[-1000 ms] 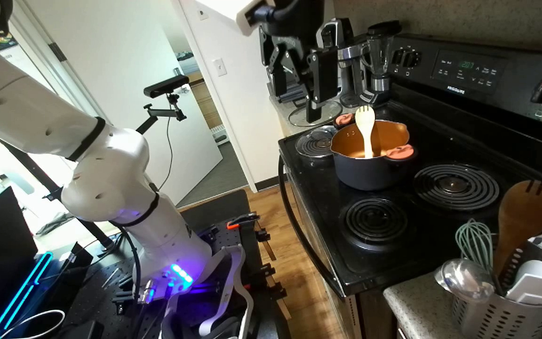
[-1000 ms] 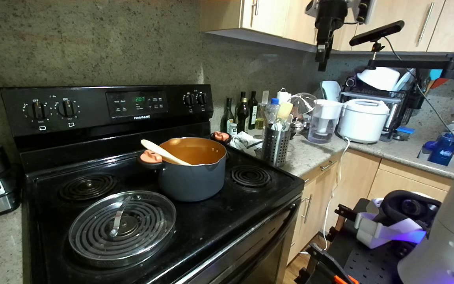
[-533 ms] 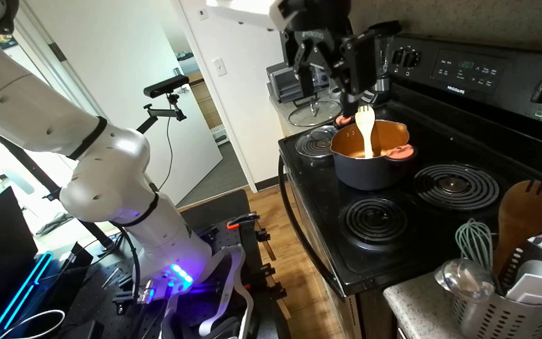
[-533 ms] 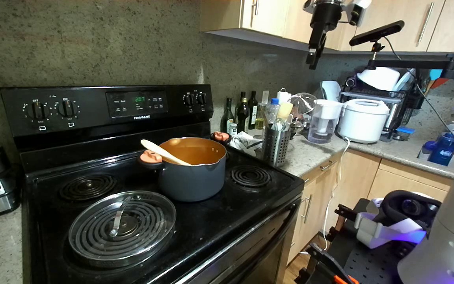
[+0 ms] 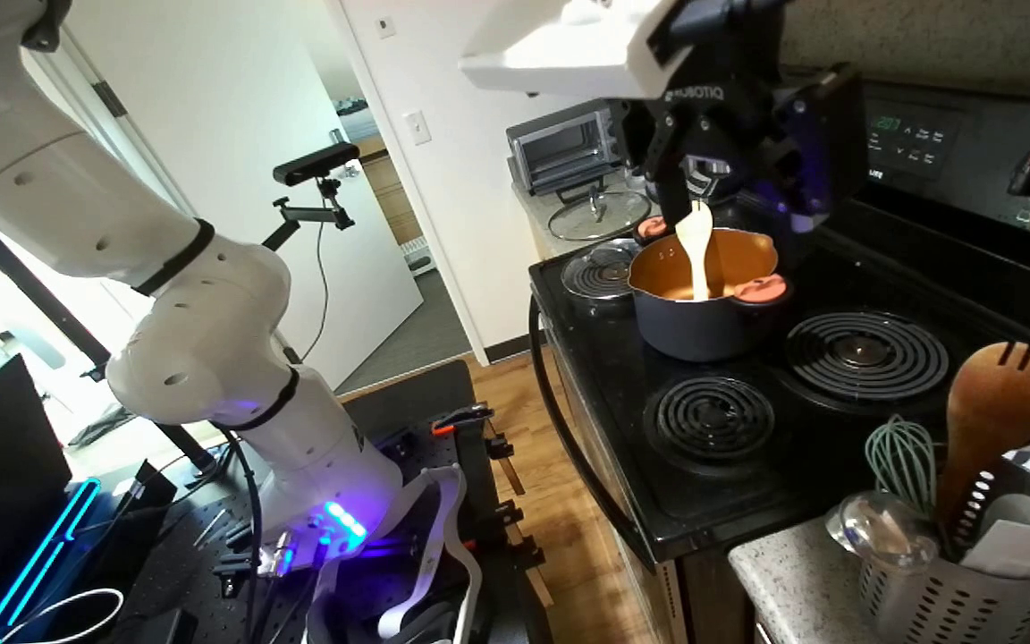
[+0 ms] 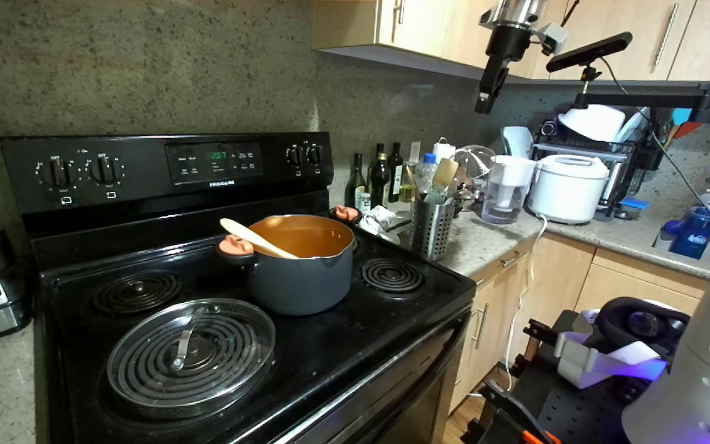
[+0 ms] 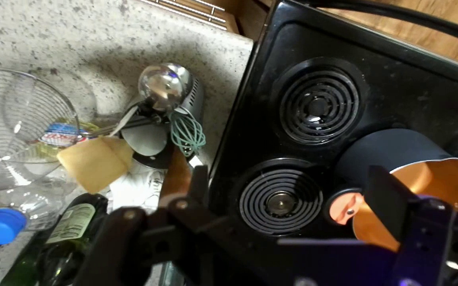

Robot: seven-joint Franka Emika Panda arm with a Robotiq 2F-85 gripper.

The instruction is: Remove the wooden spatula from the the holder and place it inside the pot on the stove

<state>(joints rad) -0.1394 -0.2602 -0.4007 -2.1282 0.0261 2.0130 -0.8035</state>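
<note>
The brown wooden spatula (image 5: 1002,402) stands upright, slotted head up, in the perforated metal holder (image 5: 935,604). In the wrist view its head (image 7: 175,172) shows partly behind a finger. The holder also shows in an exterior view (image 6: 432,234) and in the wrist view (image 7: 198,97). The dark grey pot (image 5: 703,326), orange inside, sits on the black stove (image 6: 355,370); a pale wooden utensil (image 6: 256,238) leans in it. My gripper (image 5: 738,216) is open and empty, high above the stove; in the wrist view its fingers (image 7: 288,176) are wide apart over a coil burner.
A teal whisk (image 7: 187,131), a steel ladle (image 7: 161,85) and a tan turner (image 7: 96,167) share the holder. A wire strainer (image 7: 18,127) and bottles (image 7: 70,230) stand beside it. A glass lid (image 6: 191,357) lies on a burner. Cabinets (image 6: 416,31) hang above the counter.
My gripper has moved right and toward the camera in an exterior view, away from the counter appliances. It has tilted slightly and stays open. The pot and the utensils have not moved.
</note>
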